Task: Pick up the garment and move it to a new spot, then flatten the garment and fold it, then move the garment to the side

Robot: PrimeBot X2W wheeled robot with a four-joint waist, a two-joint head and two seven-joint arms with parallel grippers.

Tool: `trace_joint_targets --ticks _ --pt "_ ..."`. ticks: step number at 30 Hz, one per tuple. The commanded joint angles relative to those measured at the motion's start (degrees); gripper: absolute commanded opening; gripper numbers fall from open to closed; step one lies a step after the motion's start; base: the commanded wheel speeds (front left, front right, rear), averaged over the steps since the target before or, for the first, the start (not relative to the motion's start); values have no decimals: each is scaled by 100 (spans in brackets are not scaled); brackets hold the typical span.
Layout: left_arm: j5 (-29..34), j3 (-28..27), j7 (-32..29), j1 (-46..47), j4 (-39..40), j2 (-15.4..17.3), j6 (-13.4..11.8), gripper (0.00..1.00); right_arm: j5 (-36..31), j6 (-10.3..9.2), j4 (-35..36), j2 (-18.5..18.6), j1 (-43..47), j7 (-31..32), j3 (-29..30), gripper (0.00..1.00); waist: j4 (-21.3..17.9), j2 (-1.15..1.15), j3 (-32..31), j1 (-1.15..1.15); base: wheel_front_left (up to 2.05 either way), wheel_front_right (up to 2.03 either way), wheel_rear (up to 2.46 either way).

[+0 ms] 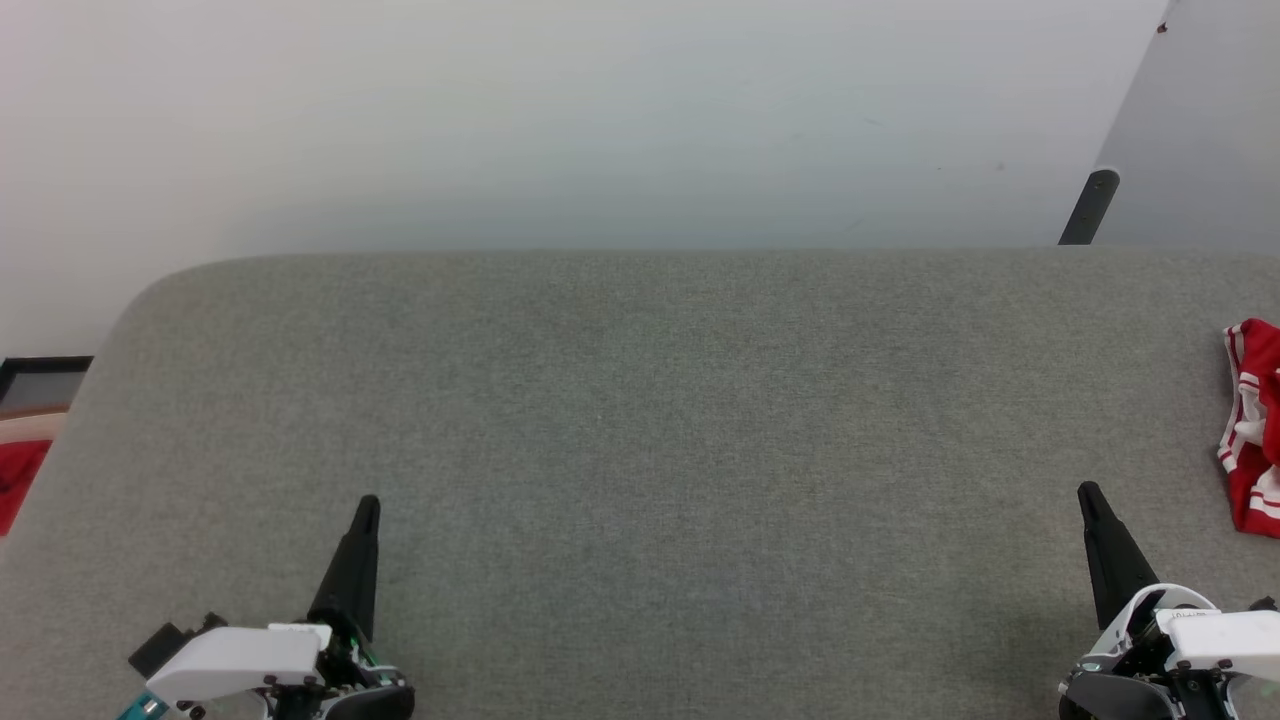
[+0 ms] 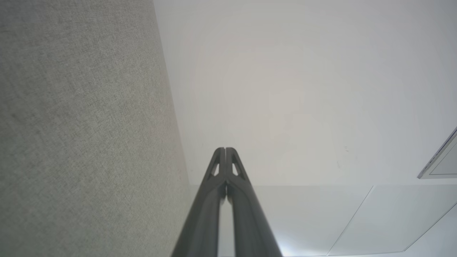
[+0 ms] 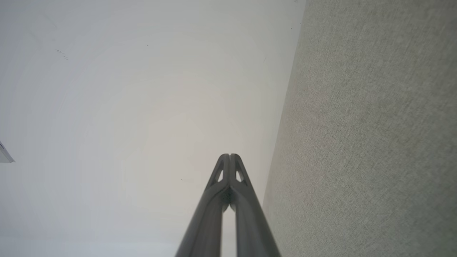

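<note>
The garment (image 1: 1255, 430) lies at the far right of the grey fabric table (image 1: 640, 420), cut off by the right edge of the head view. What shows of it is a bunched strip of red cloth with red-and-white striped trim along the side that faces the table's middle. This strip runs lengthwise from the far side toward the robot's side. So little of the shirt is in the picture that its true long axis, and which way the collar or hem points, cannot be told.

The left gripper (image 1: 367, 505) sits at the lower left over the near part of the table, its dark fingers pointing away from the robot. In the left wrist view the left gripper (image 2: 225, 150) has its two fingers pressed together at the tips, with nothing between them.

The right gripper (image 1: 1088, 492) sits at the lower right, near the garment but apart from it, leaning slightly to the left. In the right wrist view the right gripper (image 3: 230, 156) is likewise closed tip to tip and holds nothing.

Off the table's left edge lies a red cloth (image 1: 15, 480). A black post (image 1: 1090, 205) stands beyond the far right corner.
</note>
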State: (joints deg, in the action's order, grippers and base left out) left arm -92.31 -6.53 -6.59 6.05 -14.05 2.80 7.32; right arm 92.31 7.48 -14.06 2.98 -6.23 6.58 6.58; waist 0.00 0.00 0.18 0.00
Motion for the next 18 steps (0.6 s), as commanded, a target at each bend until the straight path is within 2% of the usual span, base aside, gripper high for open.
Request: trace_joint_targets --ticks 1,18 --pt "-19 1 -11 53 -5 -1 31 0 19 2 0 -21 -13 14 -1 0 0 0 0 0 0 0 0" --pt "-19 1 -11 53 -5 -1 31 0 19 2 0 -21 -13 13 -1 0 0 0 0 0 0 0 0"
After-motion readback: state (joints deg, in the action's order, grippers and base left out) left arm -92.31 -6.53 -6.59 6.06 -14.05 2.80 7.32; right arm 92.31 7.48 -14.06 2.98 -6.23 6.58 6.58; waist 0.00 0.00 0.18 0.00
